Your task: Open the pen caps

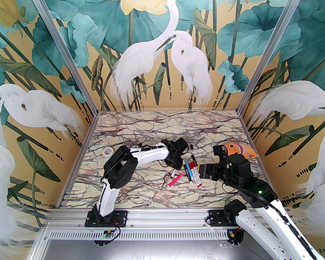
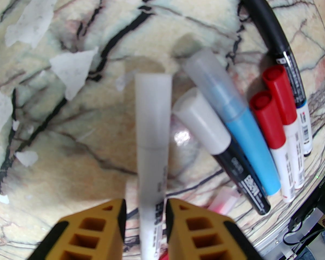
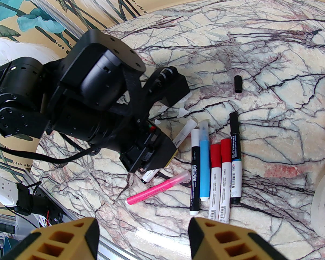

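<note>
The white pen cap (image 2: 153,110) lies beyond the left jaws, open astride its barrel (image 2: 152,188); right jaws open, empty.

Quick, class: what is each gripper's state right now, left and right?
Left gripper: jaws straddle the white pen; they do not grip it.
Right gripper: open, holding nothing.

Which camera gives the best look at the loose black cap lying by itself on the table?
The right wrist view: the loose black cap lies sharp and unobstructed there, well apart from the pens. The top external view shows it as a tiny dark speck beyond the pens.
</note>
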Controlling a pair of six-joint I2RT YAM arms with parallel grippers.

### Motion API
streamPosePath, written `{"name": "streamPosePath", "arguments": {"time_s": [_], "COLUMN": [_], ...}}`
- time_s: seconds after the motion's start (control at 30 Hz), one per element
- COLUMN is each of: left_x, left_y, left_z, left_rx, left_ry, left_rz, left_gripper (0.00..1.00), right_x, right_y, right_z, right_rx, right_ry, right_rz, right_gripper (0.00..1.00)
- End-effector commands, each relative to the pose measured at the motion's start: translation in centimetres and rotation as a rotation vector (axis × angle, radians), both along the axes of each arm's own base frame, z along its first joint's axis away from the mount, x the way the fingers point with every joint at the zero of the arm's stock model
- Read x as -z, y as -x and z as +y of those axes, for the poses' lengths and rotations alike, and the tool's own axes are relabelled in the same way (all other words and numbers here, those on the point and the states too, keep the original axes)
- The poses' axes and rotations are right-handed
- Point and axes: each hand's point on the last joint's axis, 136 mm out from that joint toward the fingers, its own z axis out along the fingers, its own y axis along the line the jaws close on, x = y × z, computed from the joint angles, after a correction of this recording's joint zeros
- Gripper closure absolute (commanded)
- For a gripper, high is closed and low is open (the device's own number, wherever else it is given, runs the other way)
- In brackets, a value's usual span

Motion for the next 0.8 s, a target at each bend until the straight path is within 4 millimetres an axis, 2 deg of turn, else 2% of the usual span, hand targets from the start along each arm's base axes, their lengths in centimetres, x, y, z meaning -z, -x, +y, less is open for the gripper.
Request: {"name": "streamPosePath", "arguments": {"time_s": [0.0, 0.43, 0.53, 0.77], "left_x": [0.7, 2.1, 0.7, -4.0], "left_y": [0.3, 0.0, -0.2, -0.1], "left_z": [0.1, 1.8, 1.6, 1.7], "left_rx": [0.006, 0.007, 0.003, 0.012], "left_ry": [-0.041, -0.175, -0.147, -0.018], "left_rz": [0.005, -0.057, -0.077, -0.104], "left_gripper": [0.7, 0.79, 0.8, 0.8], "right_x": [-0.2, -0.2, 0.1, 0.0], "right_y": [0.2, 0.1, -0.1, -1.0], "right_z": [0.3, 0.3, 0.4, 1.1], "right_rx": [-0.021, -0.013, -0.006, 0.019], "right_ry": [-0.009, -0.014, -0.019, -0.081], "right_rz": [-0.009, -0.006, 0.002, 0.023], "right_gripper": [0.38, 0.39, 0.39, 0.43]}}
